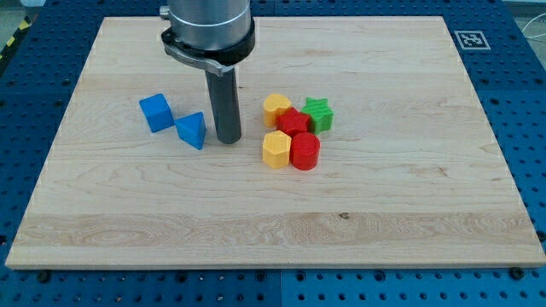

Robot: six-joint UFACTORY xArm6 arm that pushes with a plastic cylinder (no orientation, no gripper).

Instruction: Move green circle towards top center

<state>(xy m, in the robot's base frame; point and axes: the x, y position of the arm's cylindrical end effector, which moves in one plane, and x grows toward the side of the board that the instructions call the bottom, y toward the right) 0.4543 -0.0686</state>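
My tip (228, 139) rests on the wooden board (409, 196), left of centre. A blue triangle block (192, 130) lies just to its left, a small gap apart, with a blue cube (156, 112) further left. To the tip's right is a tight cluster: a yellow block (275, 107), a red block (294, 122), a green star-shaped block (319, 113), a yellow hexagon (276, 149) and a red cylinder (304, 151). No green circle shows in this view; the only green block looks like a star. The arm's body (209, 30) hides part of the board's top.
The board lies on a blue perforated table (529, 128). A black-and-white marker tag (469, 39) sits at the board's top right corner.
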